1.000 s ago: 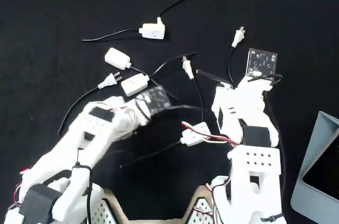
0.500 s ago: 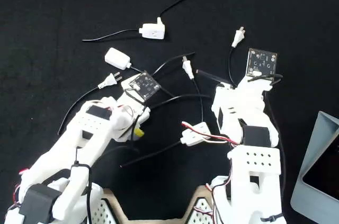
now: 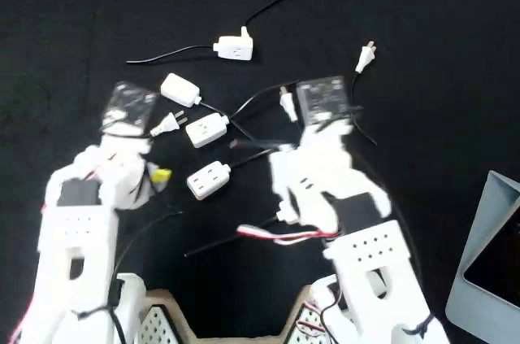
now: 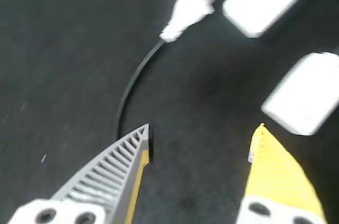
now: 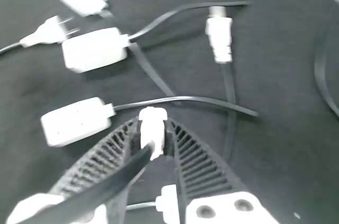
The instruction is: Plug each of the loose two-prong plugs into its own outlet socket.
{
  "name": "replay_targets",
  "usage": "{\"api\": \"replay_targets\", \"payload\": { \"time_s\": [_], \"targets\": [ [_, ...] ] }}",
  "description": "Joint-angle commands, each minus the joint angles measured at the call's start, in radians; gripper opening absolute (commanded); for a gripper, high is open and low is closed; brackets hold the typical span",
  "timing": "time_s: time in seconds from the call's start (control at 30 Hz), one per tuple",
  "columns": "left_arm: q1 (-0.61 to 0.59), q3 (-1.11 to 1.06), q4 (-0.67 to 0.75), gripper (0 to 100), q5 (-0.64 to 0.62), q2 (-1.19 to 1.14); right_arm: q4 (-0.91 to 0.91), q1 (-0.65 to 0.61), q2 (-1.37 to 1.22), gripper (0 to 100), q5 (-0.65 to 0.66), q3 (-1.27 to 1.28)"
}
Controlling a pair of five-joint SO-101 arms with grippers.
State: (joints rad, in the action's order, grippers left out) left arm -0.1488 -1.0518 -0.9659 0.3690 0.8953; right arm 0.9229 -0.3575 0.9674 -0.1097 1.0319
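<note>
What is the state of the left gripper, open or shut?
Open. The left gripper has its tips far apart, with nothing but bare black table between them.

High view overhead, wrist views close, sharing one plug [image 4: 188, 4]

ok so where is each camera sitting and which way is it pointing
High view: fixed above the table, looking down on both arms.
Left wrist view: on the left arm, looking past the open left gripper at a loose plug.
Right wrist view: on the right arm, looking past the right gripper shut on a held plug.
Shared: both wrist views show the loose plug.
</note>
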Motion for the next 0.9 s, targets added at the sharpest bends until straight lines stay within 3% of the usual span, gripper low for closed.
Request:
{"api": "replay_targets", "payload": {
  "time_s": [0.0, 0.27, 0.47, 0.87],
  "targets": [
    [-0.119, -0.122, -0.003, 30, -0.032, 0.187, -0.002, -0.121, -0.073, 1.4, 0.0, -0.101],
    [-0.229, -0.334, 0.095, 30, -0.106, 0.336, -0.153, -0.281, -0.366, 1.2, -0.002, -0.186],
    [-0.282, -0.351, 0.095, 30, -0.109, 0.361, -0.262, -0.348, -0.493, 1.2, 0.0, -0.182],
    [-0.283, -0.352, 0.095, 30, -0.109, 0.361, -0.384, -0.361, -0.67, 1.2, 0.0, -0.189]
  ]
}}
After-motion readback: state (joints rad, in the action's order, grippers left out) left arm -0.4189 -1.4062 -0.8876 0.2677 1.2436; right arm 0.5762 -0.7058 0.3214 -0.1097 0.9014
